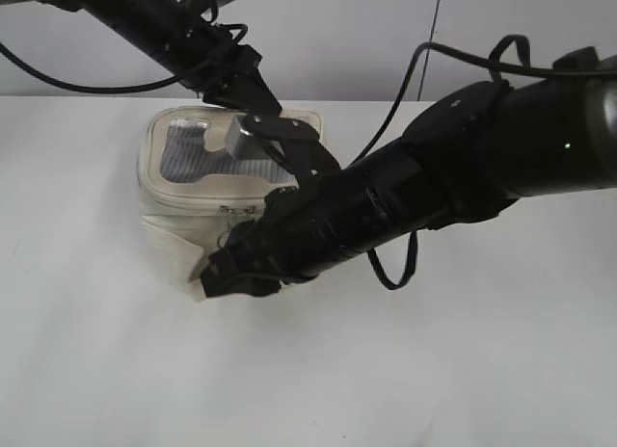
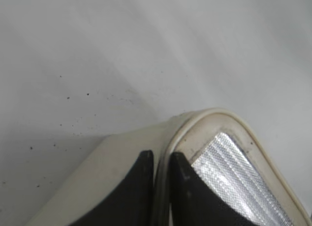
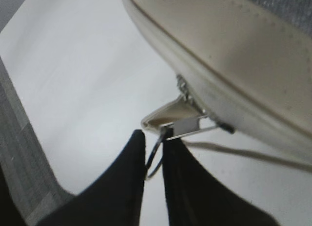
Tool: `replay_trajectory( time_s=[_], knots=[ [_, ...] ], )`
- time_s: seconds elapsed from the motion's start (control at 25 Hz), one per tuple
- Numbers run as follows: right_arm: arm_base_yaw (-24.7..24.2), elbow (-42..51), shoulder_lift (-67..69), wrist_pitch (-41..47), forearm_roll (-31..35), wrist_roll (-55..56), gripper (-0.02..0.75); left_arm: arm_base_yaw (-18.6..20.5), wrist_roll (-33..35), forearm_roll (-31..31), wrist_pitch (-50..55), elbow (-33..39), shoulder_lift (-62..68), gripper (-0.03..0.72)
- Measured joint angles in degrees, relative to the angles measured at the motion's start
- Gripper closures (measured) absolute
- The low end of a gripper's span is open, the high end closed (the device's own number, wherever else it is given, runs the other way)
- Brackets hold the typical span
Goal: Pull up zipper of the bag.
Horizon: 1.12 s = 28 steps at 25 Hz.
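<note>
The cream bag (image 1: 183,192) with a grey mesh window (image 1: 193,153) stands on the white table. My left gripper (image 1: 294,172) reaches over the lid; in the left wrist view its jaws (image 2: 161,160) are pinched on the bag's lid rim (image 2: 214,114), beside the mesh (image 2: 234,175). My right gripper (image 1: 217,272) is low at the bag's front. In the right wrist view its jaws (image 3: 153,153) are shut on a thin silver ring pull (image 3: 155,162) of the zipper, hanging from a silver slider (image 3: 187,126) under the bag's edge (image 3: 234,55). Another pull (image 1: 234,209) shows on the front.
The white table (image 1: 96,370) extends around the bag, with a pale wall behind. The right arm's black cable (image 1: 395,269) loops down to the table right of the bag. The right arm crosses over the bag's right side.
</note>
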Motion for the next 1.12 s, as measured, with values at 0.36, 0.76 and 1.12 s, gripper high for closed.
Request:
replay_trajectory(
  time_s=[0.36,0.76,1.12],
  knots=[
    [-9.88,-0.04,-8.39,16.37,-44.63,37.73,0.251,1.64,-5.25,1.35,-4.8,0.68,-8.57,0.53],
    [-21.8,4.35,-25.83,24.84,-58.85,55.05,0.251,2.35,-16.78,19.72,-18.6,28.71,-33.35,0.528],
    [-22.11,13.64,-55.04,35.31,-68.54,60.07,0.208,2.66,-21.87,23.19,-18.44,60.75,-76.15,0.398]
  ],
)
